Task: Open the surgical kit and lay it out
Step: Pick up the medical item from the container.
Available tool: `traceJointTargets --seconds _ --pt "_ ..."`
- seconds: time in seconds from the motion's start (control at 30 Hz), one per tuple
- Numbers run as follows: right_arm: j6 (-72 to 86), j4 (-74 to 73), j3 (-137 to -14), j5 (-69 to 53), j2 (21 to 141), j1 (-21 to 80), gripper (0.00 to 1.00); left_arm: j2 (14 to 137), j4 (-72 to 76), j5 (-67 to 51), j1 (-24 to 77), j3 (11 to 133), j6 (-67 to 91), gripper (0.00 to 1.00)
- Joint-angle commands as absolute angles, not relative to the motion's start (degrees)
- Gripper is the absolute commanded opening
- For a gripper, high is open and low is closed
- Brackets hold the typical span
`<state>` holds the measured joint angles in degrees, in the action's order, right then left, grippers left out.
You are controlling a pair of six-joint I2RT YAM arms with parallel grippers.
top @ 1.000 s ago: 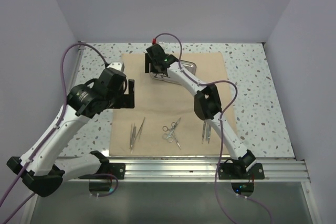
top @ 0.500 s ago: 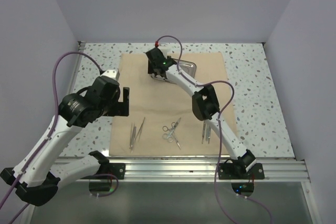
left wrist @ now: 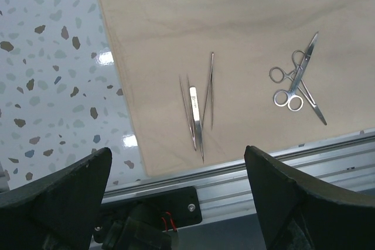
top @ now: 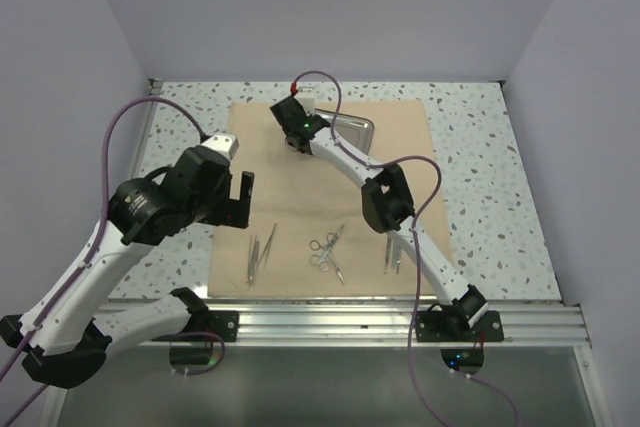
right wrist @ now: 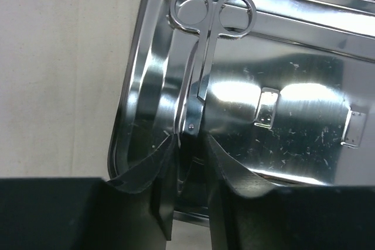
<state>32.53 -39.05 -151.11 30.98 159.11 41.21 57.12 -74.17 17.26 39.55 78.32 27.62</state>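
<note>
The beige cloth wrap point(top: 330, 187) lies flat and open on the table. At its far edge sits the steel tray point(top: 352, 131), and a pair of scissors point(right wrist: 202, 51) lies inside the tray point(right wrist: 304, 51). My right gripper point(right wrist: 188, 141) reaches into the tray with its jaws drawn narrow around the scissors' blades just below the pivot; contact is not clear. Tweezers point(left wrist: 198, 112) and ringed scissors point(left wrist: 296, 80) lie on the cloth's near part. My left gripper point(left wrist: 176, 156) hangs wide open above the near left cloth edge point(top: 245, 197), holding nothing.
More slim instruments point(top: 392, 255) lie on the cloth's near right, partly under the right arm. An aluminium rail point(top: 350, 322) runs along the table's near edge. Speckled tabletop point(top: 480, 177) surrounds the cloth, and walls close in at the back and sides.
The right jaws have narrowed around the scissors in the tray and the wrist has shifted slightly. The left arm has drawn back toward the near left, still open.
</note>
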Motion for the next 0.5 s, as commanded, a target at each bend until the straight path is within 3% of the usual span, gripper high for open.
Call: traceJointTargets --seconds 0.0,0.07,0.13,0.47 --pt "32.4 -48.3 -146.8 31.1 159.9 41.9 0.26 57.6 -75.1 18.3 40.5 80.3 26.1 1.0" --pt "32.1 -50.3 -144.7 30.5 158.1 41.8 0.18 58.0 -75.1 18.5 40.6 80.4 26.1 1.0" --pt "32.1 -50.9 -141.3 30.0 156.3 41.8 0.0 58.6 -75.0 18.7 40.6 80.7 26.2 1.0" --pt "30.1 -49.4 -139.7 29.4 150.0 40.6 0.0 62.9 -74.1 19.1 40.3 81.6 26.5 1.0"
